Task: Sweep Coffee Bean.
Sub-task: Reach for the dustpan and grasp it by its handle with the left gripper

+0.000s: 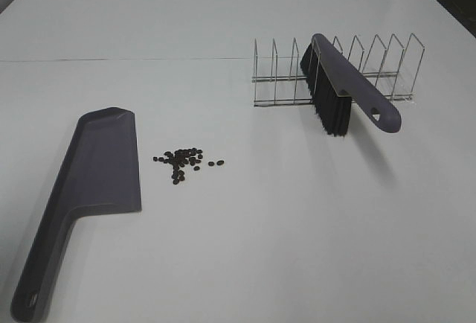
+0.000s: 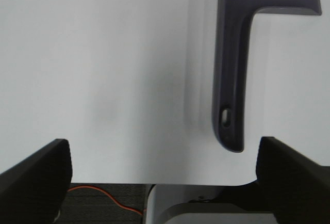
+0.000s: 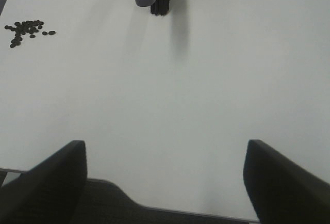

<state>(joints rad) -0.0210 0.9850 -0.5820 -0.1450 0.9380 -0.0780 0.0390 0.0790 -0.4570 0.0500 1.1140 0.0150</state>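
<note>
The coffee beans [image 1: 182, 161] lie in a loose cluster on the white worktop [image 1: 297, 234], left of its middle and nearer the front edge than the back. They are just beside the long side of the grey dustpan [image 1: 100, 167] but do not touch it. The dustpan lies flat with its handle pointing to the near left corner, which seems meant to offer the handle to the left arm. The handle end lies just ahead of the left pincer [image 2: 164, 162], whose jaws stand wide apart with nothing between them.

The brush [image 1: 346, 88] is propped across a wire rack [image 1: 387, 70] toward the right edge, bristles down and handle jutting toward the front, clear of the surface. That is likely so fingers can close round it. The right pincer [image 3: 165, 177] is equally wide open and empty. It hangs over bare worktop near the front edge, well apart from the brush. Neither tool is taken up, so sweeping has not begun.
</note>
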